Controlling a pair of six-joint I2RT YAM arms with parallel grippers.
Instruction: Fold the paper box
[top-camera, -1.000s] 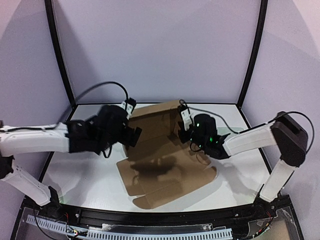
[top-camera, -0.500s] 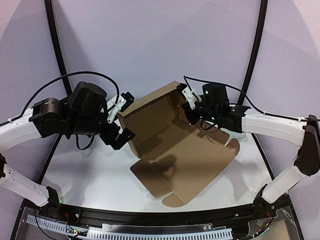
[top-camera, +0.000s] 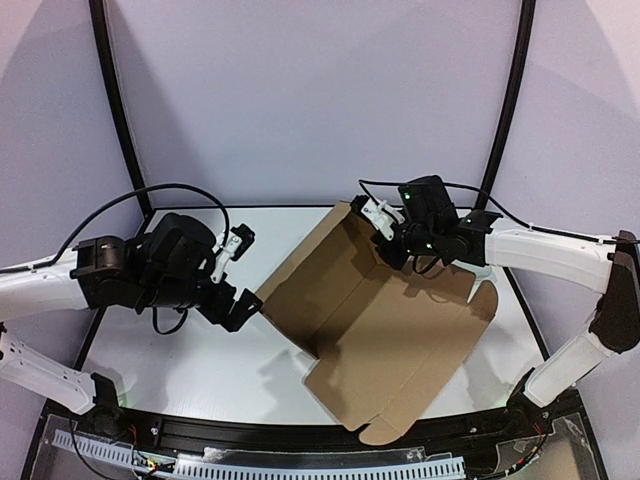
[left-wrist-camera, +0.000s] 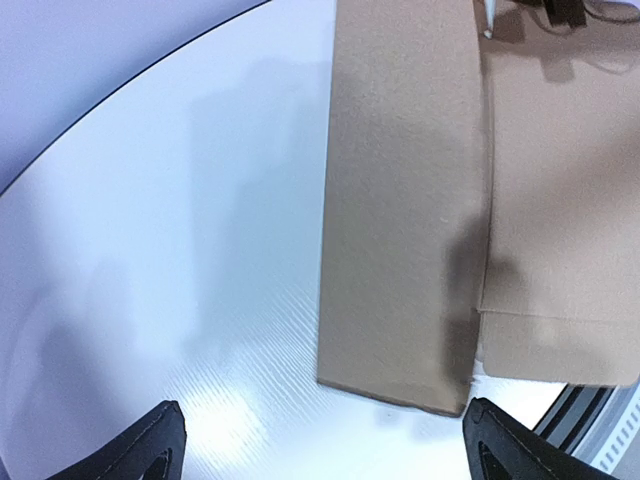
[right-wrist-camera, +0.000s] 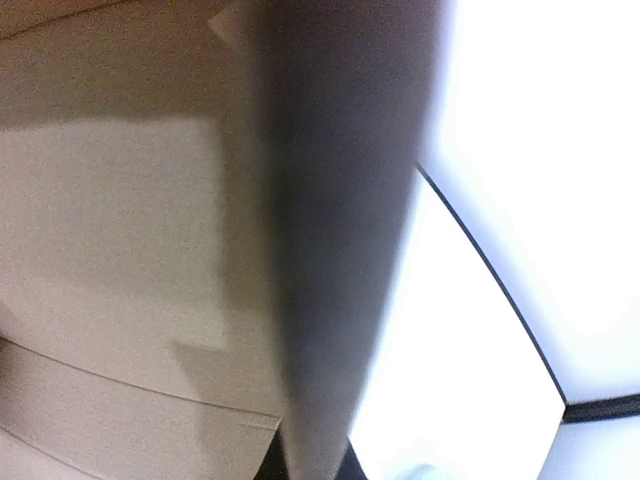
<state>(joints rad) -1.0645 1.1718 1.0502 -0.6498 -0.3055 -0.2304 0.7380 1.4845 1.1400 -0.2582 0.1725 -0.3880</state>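
Cardboard comes first from my side: the rounded tab (top-camera: 385, 432) of the paper box (top-camera: 390, 340) lies at the near edge of the table (top-camera: 170, 365), close to the arm bases. The wide floor of the sheet runs flat and away from it. The box sits right of centre, turned at an angle.

Further in, on the left, the left end effector (top-camera: 238, 276) hangs with its fingers spread wide, just beside the outer face of the tall panel (top-camera: 315, 275) and, as far as I can tell, not touching it. I judge it waits there to brace or push that wall once it needs support. Its wrist view shows the panel's low edge resting on the table straight ahead.

Farthest back, the right end effector (top-camera: 381, 216) is pressed together on the panel's upper far corner, pinching it. That grip looks like what holds the wall tilted up off the table. The middle of the right wrist view is blurred cardboard, too close to read.
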